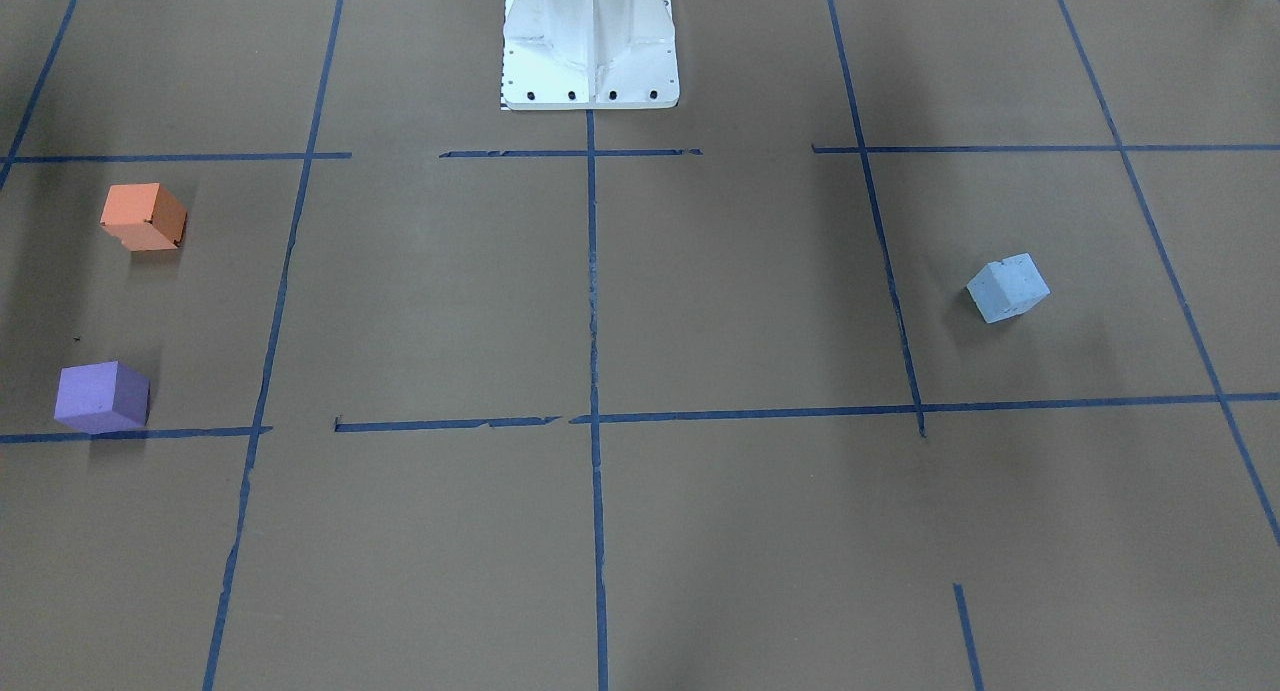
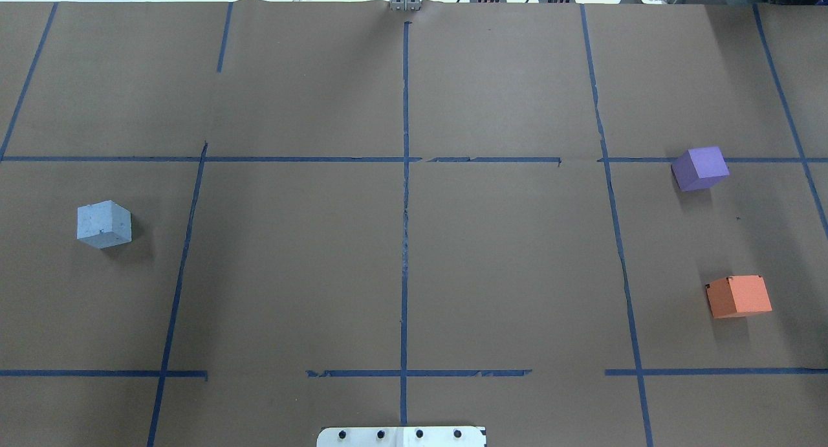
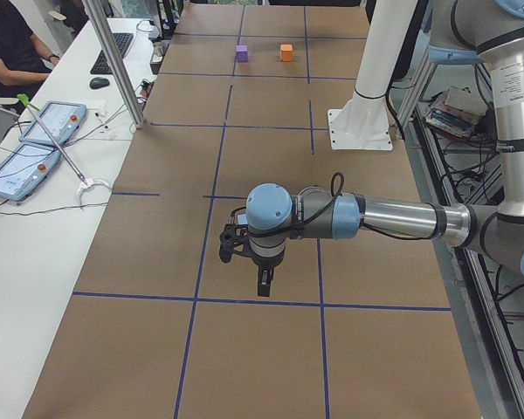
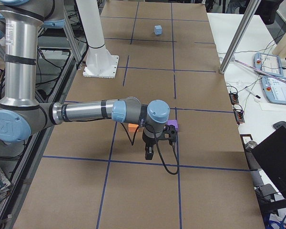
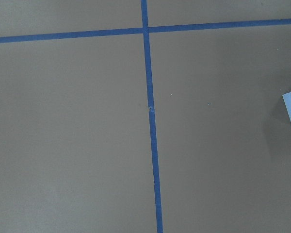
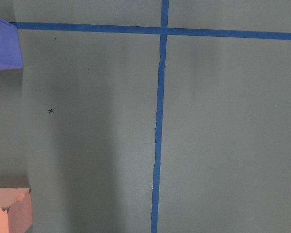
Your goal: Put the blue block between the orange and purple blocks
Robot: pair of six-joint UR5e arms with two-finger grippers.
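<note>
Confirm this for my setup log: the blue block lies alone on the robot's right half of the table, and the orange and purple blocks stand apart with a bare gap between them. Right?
Not quite. The blue block lies alone on the robot's left half of the table, as the overhead exterior view shows. The rest holds: the orange block and the purple block stand apart with a bare gap between them.

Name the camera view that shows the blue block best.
Overhead exterior: the blue block sits whole, large and unobstructed. Front-facing matches it nearly; exterior right shows it small and far; the left wrist view catches only a corner; exterior left shows only a sliver behind the left gripper; the right wrist view shows none of it.
</note>
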